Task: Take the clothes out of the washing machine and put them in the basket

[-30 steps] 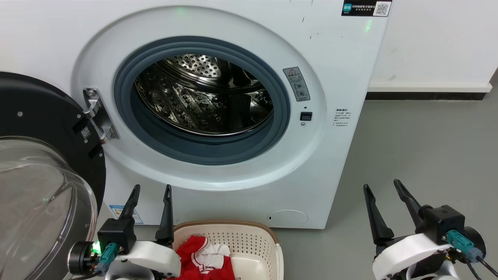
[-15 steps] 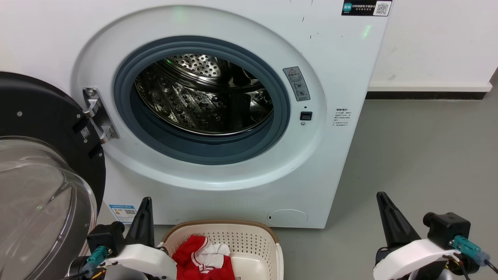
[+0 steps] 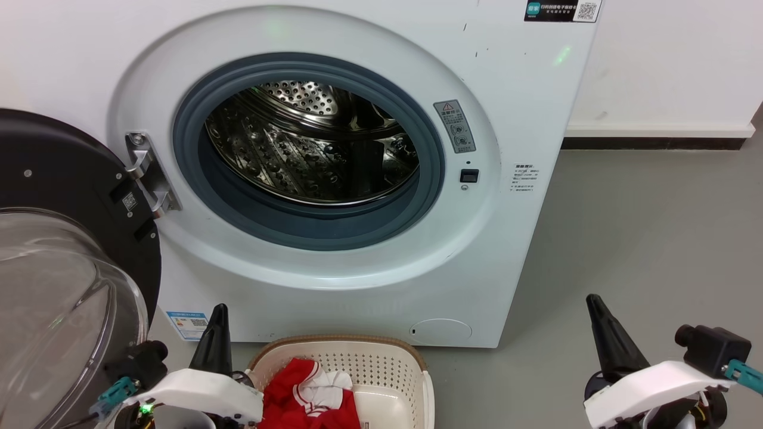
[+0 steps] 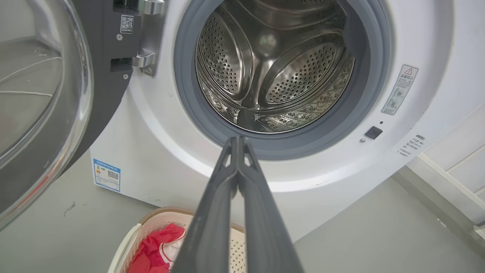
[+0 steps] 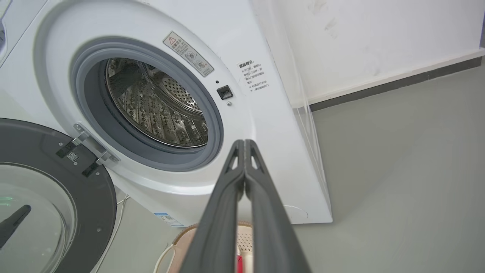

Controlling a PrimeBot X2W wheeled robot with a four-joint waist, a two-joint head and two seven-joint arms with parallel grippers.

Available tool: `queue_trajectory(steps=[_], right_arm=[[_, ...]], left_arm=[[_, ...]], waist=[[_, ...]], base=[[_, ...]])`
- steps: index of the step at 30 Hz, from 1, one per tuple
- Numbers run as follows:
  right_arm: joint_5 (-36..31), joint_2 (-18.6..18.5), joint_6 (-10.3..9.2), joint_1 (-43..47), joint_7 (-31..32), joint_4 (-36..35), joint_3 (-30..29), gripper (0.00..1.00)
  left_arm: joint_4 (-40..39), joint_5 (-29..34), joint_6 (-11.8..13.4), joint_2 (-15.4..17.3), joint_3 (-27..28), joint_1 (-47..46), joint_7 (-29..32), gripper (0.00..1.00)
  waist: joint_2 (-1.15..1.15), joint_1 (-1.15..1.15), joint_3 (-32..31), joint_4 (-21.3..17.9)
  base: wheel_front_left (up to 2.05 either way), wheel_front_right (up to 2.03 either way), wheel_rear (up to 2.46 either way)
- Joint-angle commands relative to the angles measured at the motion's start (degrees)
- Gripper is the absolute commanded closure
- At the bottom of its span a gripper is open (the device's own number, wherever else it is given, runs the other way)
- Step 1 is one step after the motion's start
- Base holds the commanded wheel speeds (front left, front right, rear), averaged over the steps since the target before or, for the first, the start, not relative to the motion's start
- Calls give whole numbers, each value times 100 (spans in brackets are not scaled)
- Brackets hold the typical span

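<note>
The white washing machine point(image 3: 506, 119) stands with its round door point(image 3: 59, 250) swung open to the left; its steel drum point(image 3: 310, 149) holds no fabric that I can see. Red clothes with white trim point(image 3: 304, 393) lie in the cream basket point(image 3: 381, 363) on the floor right in front of the washer. My left gripper point(image 3: 217, 316) is at the basket's left edge, shut and holding nothing, as the left wrist view point(image 4: 238, 141) confirms. My right gripper point(image 3: 596, 307) hovers over the floor at the lower right, fingers pressed together point(image 5: 243, 143) and holding nothing.
Grey floor point(image 3: 656, 238) stretches to the right of the washer up to a white wall with a dark baseboard point(image 3: 650, 145). The open door's glass bowl point(image 3: 53, 310) bulges out at the left, close to my left arm.
Both grippers have gone from open to shut and dropped lower in the view. The red clothes stay in the basket.
</note>
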Motion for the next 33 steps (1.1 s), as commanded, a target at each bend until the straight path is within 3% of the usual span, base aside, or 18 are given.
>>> queue_trajectory(steps=[1, 33], right_arm=[[299, -47, 1, -245, 12, -39, -28, 100], [2908, -103, 0, -444, 231, 297, -244, 100]], left_arm=[[-84, -268, -41, 6, 57, -183, 46, 100], [13, -2720, -255, -84, 352, -305, 600, 100]], waist=[[0, 0, 4, 0], [0, 0, 81, -8]], base=[[0, 0, 0], [0, 0, 0]])
